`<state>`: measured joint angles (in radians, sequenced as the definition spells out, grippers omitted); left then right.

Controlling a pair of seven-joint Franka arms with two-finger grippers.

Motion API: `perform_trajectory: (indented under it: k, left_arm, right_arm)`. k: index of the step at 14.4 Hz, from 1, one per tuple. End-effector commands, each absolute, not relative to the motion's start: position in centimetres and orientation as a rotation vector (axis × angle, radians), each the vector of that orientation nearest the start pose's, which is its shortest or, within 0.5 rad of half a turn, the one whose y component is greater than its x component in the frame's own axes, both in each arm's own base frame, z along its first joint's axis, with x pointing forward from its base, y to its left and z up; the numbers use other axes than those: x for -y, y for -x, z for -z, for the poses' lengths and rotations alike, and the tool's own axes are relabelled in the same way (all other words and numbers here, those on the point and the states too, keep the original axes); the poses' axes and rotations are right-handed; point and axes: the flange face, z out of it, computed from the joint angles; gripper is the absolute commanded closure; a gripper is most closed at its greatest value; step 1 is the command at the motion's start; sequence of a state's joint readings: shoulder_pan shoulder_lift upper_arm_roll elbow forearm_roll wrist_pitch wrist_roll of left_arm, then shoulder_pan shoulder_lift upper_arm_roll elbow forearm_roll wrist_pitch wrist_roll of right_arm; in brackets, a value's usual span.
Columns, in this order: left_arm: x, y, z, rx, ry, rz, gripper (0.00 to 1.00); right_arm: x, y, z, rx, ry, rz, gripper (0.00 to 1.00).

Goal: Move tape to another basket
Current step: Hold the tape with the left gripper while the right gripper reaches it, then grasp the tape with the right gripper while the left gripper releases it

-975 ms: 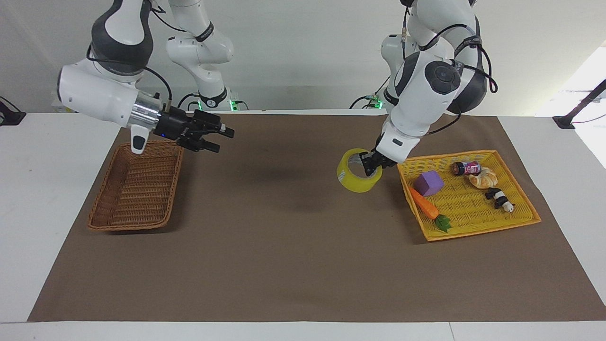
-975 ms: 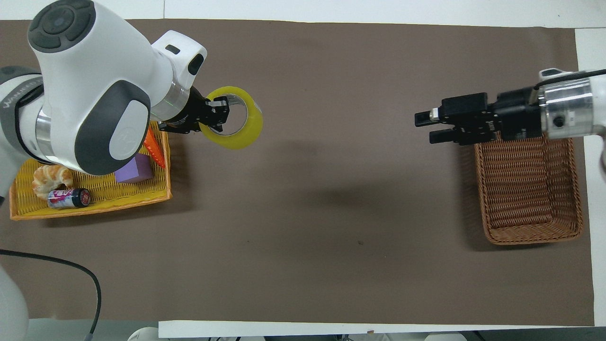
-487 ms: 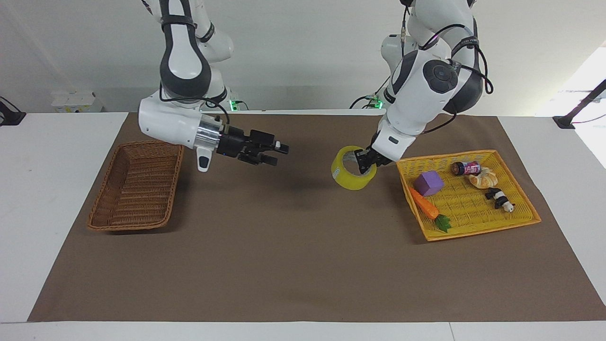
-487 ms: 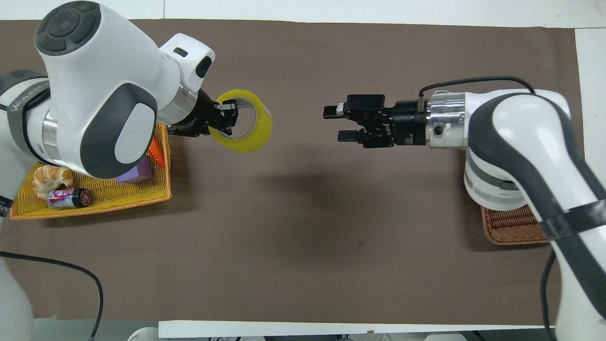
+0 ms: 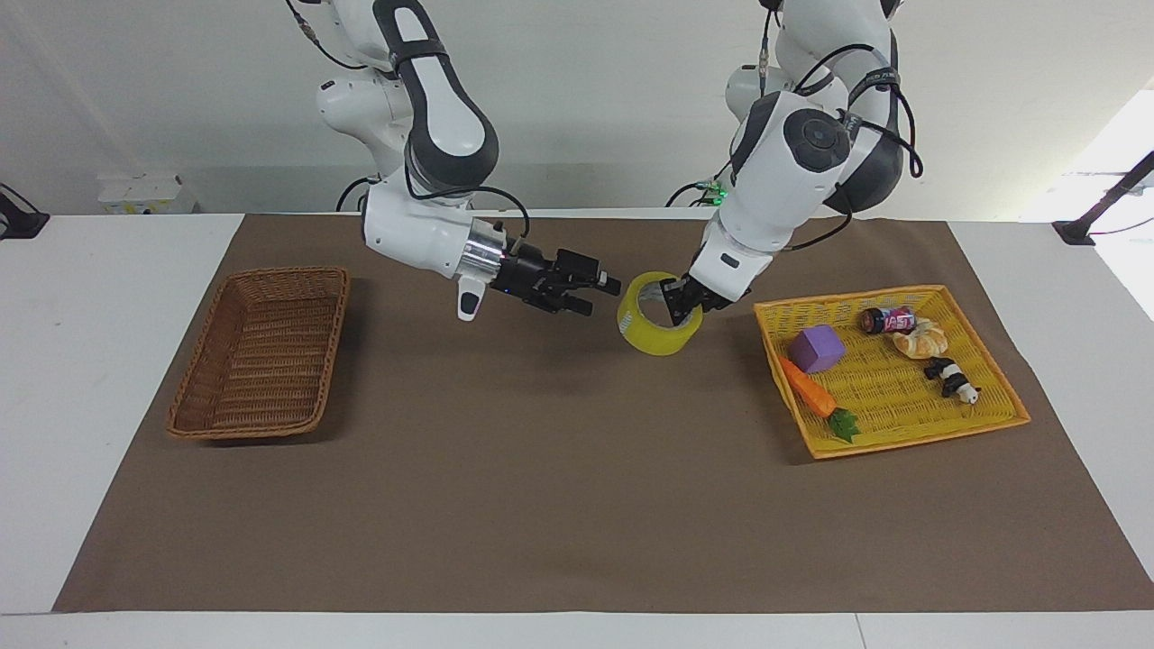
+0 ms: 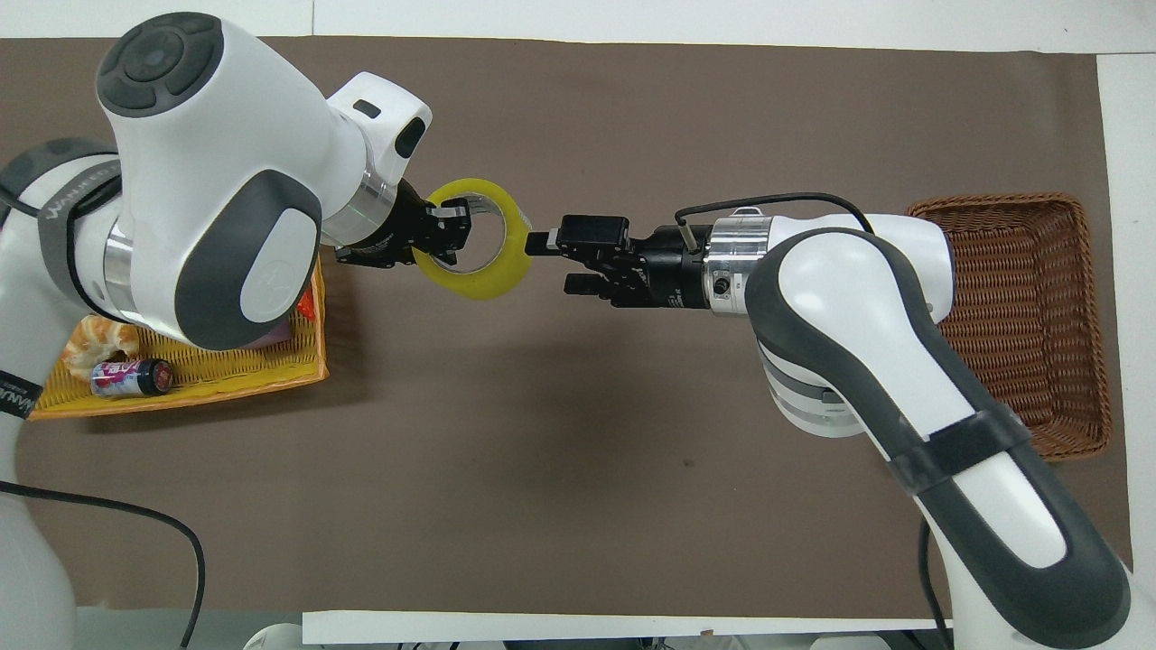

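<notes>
The yellow tape [image 5: 651, 332] hangs in the air over the brown mat, between the two baskets and close to the yellow tray. My left gripper [image 5: 678, 305] is shut on its rim, with one finger inside the ring; it also shows in the overhead view [image 6: 449, 230] on the tape [image 6: 492, 284]. My right gripper [image 5: 602, 296] is open, level with the tape, its fingertips right beside the tape's outer wall [image 6: 553, 264]. I cannot tell whether they touch. The brown wicker basket [image 5: 257, 356] sits empty at the right arm's end of the table [image 6: 1030, 271].
A flat yellow tray [image 5: 902, 397] at the left arm's end holds a purple block [image 5: 816, 349], a toy carrot [image 5: 811, 395], a small can [image 5: 888, 320], a bread roll [image 5: 920, 341] and a panda toy [image 5: 951, 379]. A brown mat [image 5: 559, 487] covers the table.
My right arm has swung from over the wicker basket across the mat to the tape, gripper open. My left gripper has carried the tape a little toward it, away from the tray.
</notes>
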<state>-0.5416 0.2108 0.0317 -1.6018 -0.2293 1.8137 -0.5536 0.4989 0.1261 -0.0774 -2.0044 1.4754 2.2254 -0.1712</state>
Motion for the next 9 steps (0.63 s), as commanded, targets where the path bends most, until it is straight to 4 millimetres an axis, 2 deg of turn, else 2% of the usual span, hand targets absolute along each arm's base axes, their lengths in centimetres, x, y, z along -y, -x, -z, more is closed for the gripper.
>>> perform_trajectory:
  k: [1,2,6,7,8,9]
  left_arm:
    - [32.96,-52.77,-52.10,0.164,3.337,-0.178,0.95]
    - [33.05,-52.72,-52.10,0.161,3.337,-0.178,0.95]
    - [33.05,-52.70,-52.15,0.158,3.337,-0.180,0.95]
    - [33.03,-52.67,-52.06,0.158,3.335,-0.184,0.95]
    - [33.09,-52.58,-51.96,0.155,3.333,-0.191,0.95]
    - [33.09,-52.56,-51.95,0.152,3.332,-0.193,0.95]
  right_arm:
    - [-28.69,-52.93,-42.67,-0.392,1.906,-0.053,0.01]
    - [-29.29,-52.64,-42.69,-0.396,1.899,-0.052,0.01]
    - [-29.56,-52.54,-42.58,-0.403,1.906,-0.042,0.01]
    - [-29.54,-52.56,-42.58,-0.403,1.907,-0.040,0.05]
    - [-29.56,-52.54,-42.58,-0.402,1.906,-0.041,0.21]
    - [-29.48,-52.59,-42.58,-0.403,1.906,-0.040,0.43]
